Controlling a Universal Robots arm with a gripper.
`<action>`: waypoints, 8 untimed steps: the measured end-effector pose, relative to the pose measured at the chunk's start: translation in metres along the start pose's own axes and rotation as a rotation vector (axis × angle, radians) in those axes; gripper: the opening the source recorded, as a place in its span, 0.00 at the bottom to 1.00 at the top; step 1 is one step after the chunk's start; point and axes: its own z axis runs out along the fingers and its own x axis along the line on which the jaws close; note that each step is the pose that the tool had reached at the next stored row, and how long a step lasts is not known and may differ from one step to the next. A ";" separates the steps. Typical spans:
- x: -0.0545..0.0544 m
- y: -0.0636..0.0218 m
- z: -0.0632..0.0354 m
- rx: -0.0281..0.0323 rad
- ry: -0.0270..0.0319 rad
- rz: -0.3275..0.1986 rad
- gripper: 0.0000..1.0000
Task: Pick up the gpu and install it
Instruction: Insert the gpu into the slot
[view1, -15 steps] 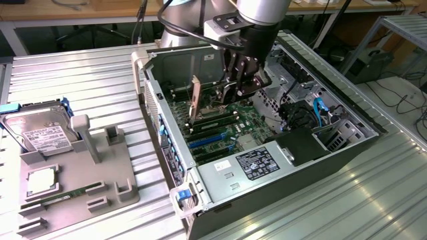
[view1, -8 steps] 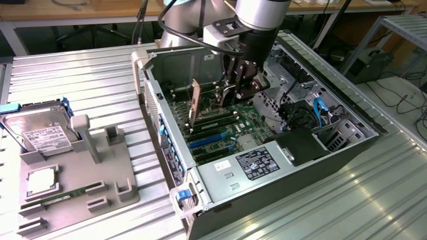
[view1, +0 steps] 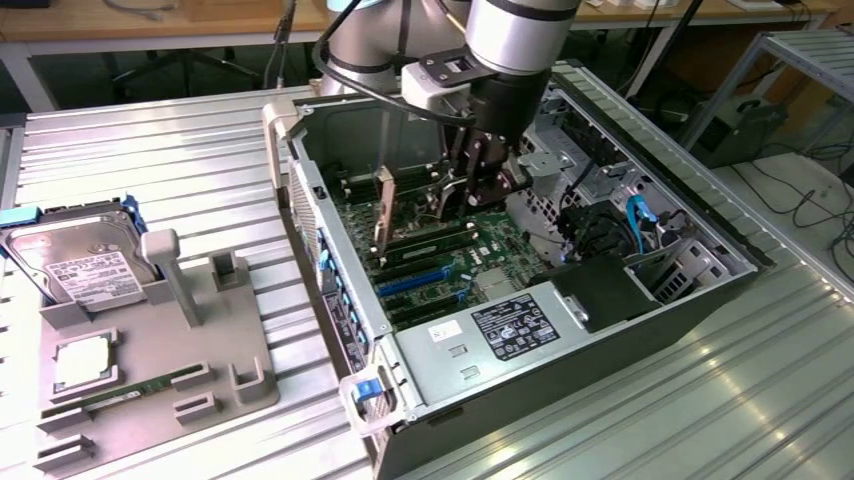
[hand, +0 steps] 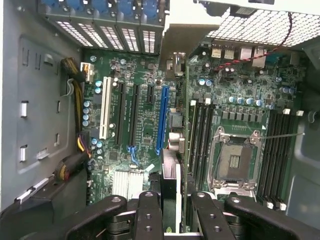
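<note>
The gpu (hand: 171, 172) shows edge-on in the wrist view, a thin green card with a black block, running from between my fingers (hand: 150, 215) towards the case's rear wall. My gripper (hand: 172, 220) is shut on it. In the exterior view the gripper (view1: 481, 190) reaches down into the open computer case (view1: 694, 290) and holds the gpu (view1: 416, 228) upright over the motherboard (view1: 461, 260). The card stands right alongside the long blue slot (hand: 161, 120). I cannot tell whether its edge touches the slot.
A grey holder (view1: 234, 375) at the exterior view's left carries a hard drive (view1: 83, 268), a processor (view1: 83, 362) and a memory stick (view1: 127, 392). Inside the case are the power supply (view1: 514, 325), memory slots (hand: 200, 135), the processor socket (hand: 235, 160) and cables (view1: 638, 225).
</note>
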 end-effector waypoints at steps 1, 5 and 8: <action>0.000 0.0007 0.0007 0.0001 0.0002 0.004 0.27; -0.001 0.0011 0.0045 -0.0024 0.0015 0.006 0.27; -0.001 0.0013 0.0061 -0.0056 0.0014 0.007 0.27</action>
